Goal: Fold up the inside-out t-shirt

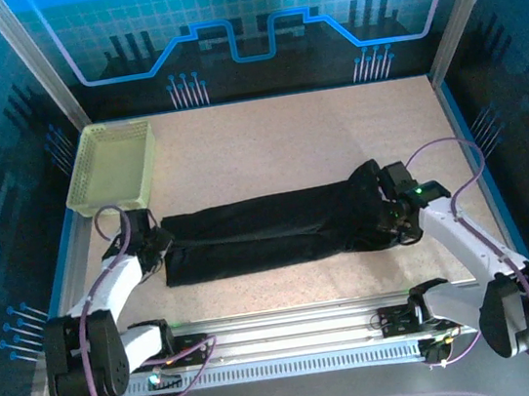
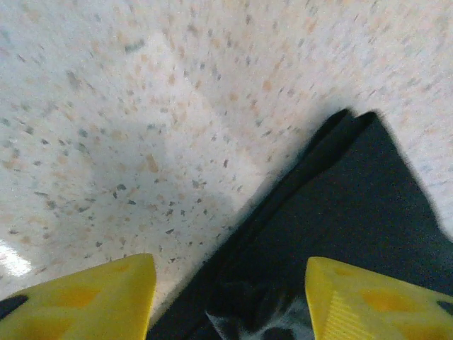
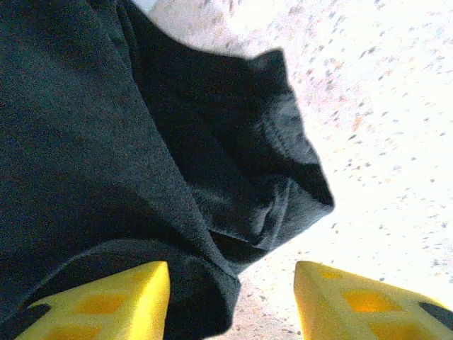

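The basket [image 1: 112, 166] sits at the far left of the bench [image 1: 285, 136], close to the black shirt [image 1: 269, 229]. The left hand [image 1: 157, 245] is at the shirt's left end. Its yellow fingers [image 2: 92, 297] are spread apart and grip nothing. The shirt's edge lies under the gap. The shirt lies in one long band across the middle of the bench. The right hand [image 1: 396, 211] is at the bunched right end. It is spread apart too and grips nothing, with cloth under it.

The black t-shirt [image 1: 279, 227] lies flat, folded into a long narrow band running left to right
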Action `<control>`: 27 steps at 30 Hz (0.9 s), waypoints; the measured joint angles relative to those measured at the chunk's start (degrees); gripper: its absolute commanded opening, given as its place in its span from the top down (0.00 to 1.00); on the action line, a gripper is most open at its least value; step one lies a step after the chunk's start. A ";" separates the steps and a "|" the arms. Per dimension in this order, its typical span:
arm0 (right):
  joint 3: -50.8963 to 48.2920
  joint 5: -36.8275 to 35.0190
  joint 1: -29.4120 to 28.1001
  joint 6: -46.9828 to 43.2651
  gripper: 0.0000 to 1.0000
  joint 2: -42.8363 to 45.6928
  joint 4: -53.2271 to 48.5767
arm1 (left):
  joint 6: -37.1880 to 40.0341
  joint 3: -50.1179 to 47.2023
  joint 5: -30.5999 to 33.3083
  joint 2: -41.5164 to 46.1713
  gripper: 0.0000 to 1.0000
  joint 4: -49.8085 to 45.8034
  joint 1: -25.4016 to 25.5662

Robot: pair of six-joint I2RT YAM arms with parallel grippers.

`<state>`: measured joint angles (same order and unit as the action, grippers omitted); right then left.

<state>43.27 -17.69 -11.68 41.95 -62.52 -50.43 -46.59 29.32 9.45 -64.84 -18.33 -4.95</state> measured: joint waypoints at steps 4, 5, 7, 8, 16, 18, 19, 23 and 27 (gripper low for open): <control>4.98 -0.68 -1.31 -2.73 0.41 3.37 0.37 | 0.39 4.46 0.85 6.67 0.35 -2.38 0.00; 6.60 -0.13 -2.25 -3.80 0.41 3.37 1.33 | 0.70 6.08 0.74 7.50 0.35 -2.38 0.39; 9.60 1.44 -4.52 -5.64 0.41 1.66 4.00 | 1.75 9.14 0.15 6.91 0.38 -2.21 1.88; 10.86 3.10 -5.57 -6.51 0.41 -0.07 5.88 | 2.45 10.78 -0.39 5.64 0.38 -1.86 3.37; 14.40 11.41 -7.45 -8.13 0.44 -19.12 17.11 | 4.48 14.82 -6.34 -11.39 0.48 2.38 12.00; 14.34 12.98 -6.95 -7.93 0.46 -23.19 18.75 | 4.00 14.29 -6.49 -14.56 0.48 2.38 11.96; 14.19 13.70 -6.51 -7.58 0.46 -24.39 19.43 | 3.54 13.75 -6.49 -15.15 0.48 2.40 11.87; 10.73 15.39 -2.19 -5.86 0.46 -27.91 22.88 | 1.60 9.14 -6.40 -15.39 0.48 3.19 10.62; 6.95 16.24 3.48 -3.96 0.48 -29.55 24.30 | -1.09 5.31 -7.87 -14.88 0.46 5.20 6.91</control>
<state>50.22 -1.45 -8.21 38.00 -92.07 -26.13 -47.68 34.63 1.58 -79.72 -13.13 1.96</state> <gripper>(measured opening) 0.528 0.532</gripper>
